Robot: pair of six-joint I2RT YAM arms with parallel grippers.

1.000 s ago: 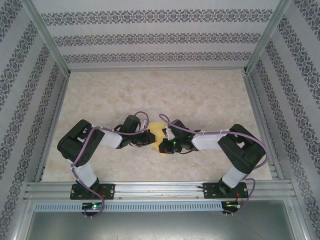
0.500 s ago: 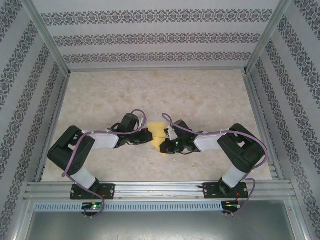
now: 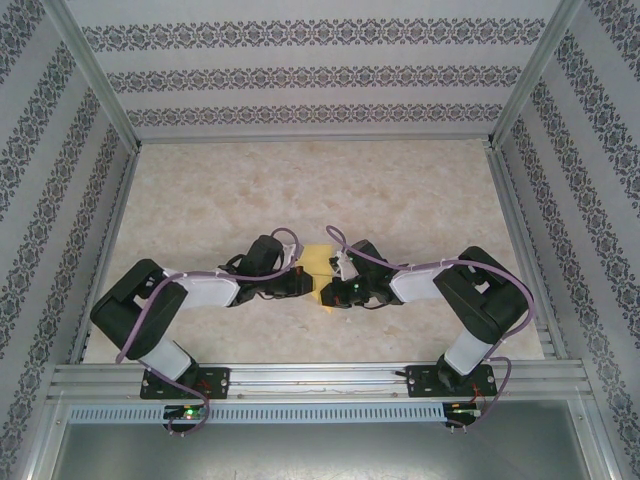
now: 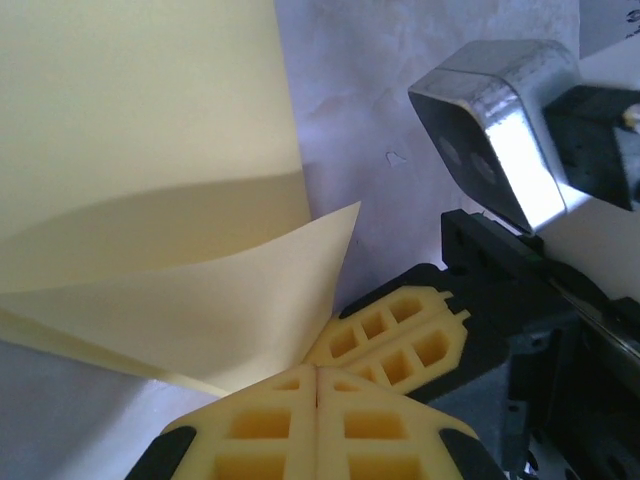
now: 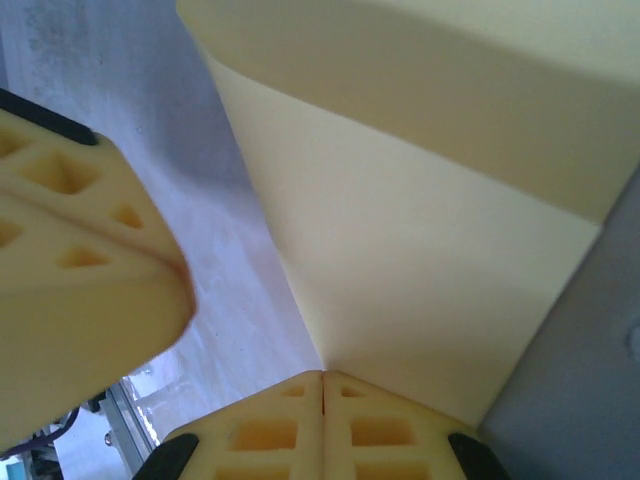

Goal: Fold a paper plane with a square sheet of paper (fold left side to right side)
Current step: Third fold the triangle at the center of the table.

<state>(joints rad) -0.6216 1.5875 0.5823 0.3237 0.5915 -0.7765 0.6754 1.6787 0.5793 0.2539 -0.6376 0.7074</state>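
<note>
Top external view, first inspector: where is the sheet (image 3: 318, 262)?

Second inspector: On the counter (image 3: 300, 190), between the arms. Left hand (image 4: 317, 375) is shut and empty; right hand (image 5: 322, 378) pinches raised paper. Fold begun, judged uncreased; plane not yet made.

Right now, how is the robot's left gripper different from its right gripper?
The left gripper reaches the yellow paper from the left; the right gripper comes from the right. In the top view, the right gripper sits a little nearer the arm bases than the left gripper. Both are shut, close together, but only the right one is on the paper.
</note>
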